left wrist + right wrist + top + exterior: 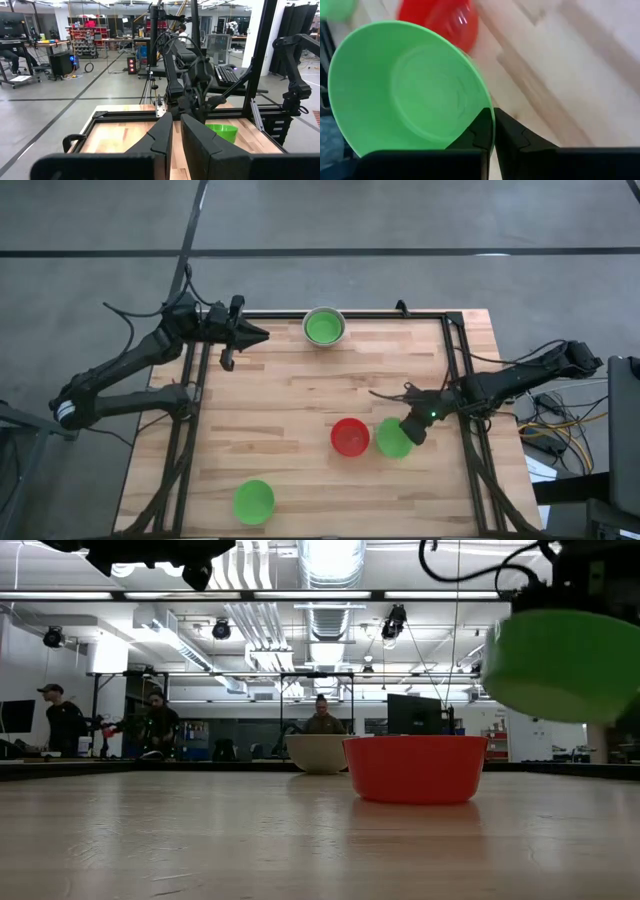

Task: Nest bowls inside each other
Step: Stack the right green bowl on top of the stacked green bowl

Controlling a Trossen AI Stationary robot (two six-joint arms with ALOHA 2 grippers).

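A bright green round plastic bowl sat alone at the near edge of the pale wooden slatted surface, toward the left side. Farther in, on the right half, the right gripper held a second bright green round plastic bowl by its rim, jaws pressed together on the rim wall as the right wrist view showed. In the low view this held green bowl hung tilted and clear of the surface. Just beside it, on its left, a red round plastic bowl stood upright on the surface; whether the two rims touched could not be told from above.

At the far edge, near the middle, a white round bowl stood upright with a third green bowl nested inside it.

The left gripper waited above the far left corner of the surface, well apart from every bowl, its jaws nearly together with a narrow gap and holding nothing.

Beyond the surface, people were seen in the workshop.
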